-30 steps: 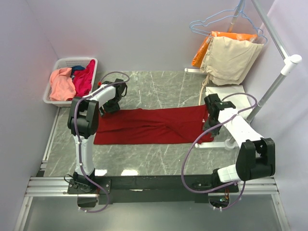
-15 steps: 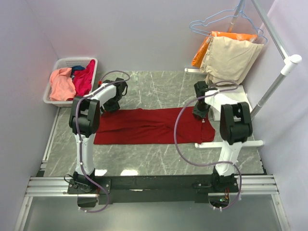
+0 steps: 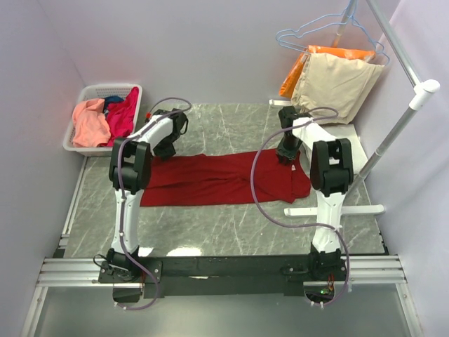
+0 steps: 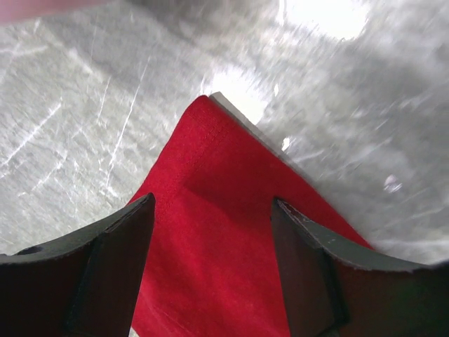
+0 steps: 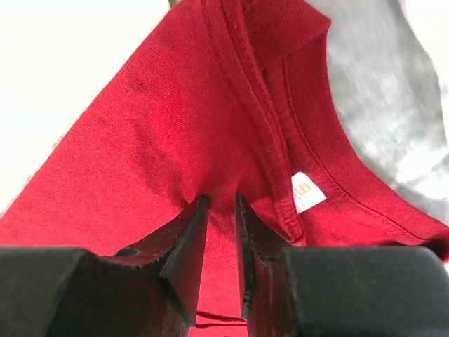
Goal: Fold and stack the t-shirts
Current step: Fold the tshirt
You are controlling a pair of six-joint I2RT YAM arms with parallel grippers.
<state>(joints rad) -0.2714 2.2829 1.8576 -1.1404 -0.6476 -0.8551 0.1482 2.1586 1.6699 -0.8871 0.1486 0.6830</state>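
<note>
Two arms reach over the dark red t-shirt point(image 3: 210, 181), which lies spread lengthwise on the marble table point(image 3: 210, 228).

Change over the last second: the right arm has moved farther back and lower over the shirt's right end and now stands folded upright at that end. The shirt has crept slightly toward the far side. The left arm has edged a little farther out.

Right gripper point(image 5: 221, 200): fingers nearly together, pinched on a pucker of red cloth just beside the collar point(image 5: 242, 63). A white label point(image 5: 307, 191) sits just right of the fingers.

Left gripper point(image 4: 212, 203): fingers well apart, astride the shirt's far left corner. Cloth runs between them and the corner pokes out past the tips. Cannot tell whether the pads touch it.

Beyond the shirt's left end is a white basket point(image 3: 78, 144) holding a salmon-pink t-shirt point(image 3: 90, 121), a magenta t-shirt point(image 3: 123, 112) and a blue t-shirt point(image 3: 112, 101). Off its right end is a cream-white t-shirt point(image 3: 356, 144). Farther back, a beige garment point(image 3: 337, 86) and an orange garment point(image 3: 298, 70) hang on wire hangers.
</note>
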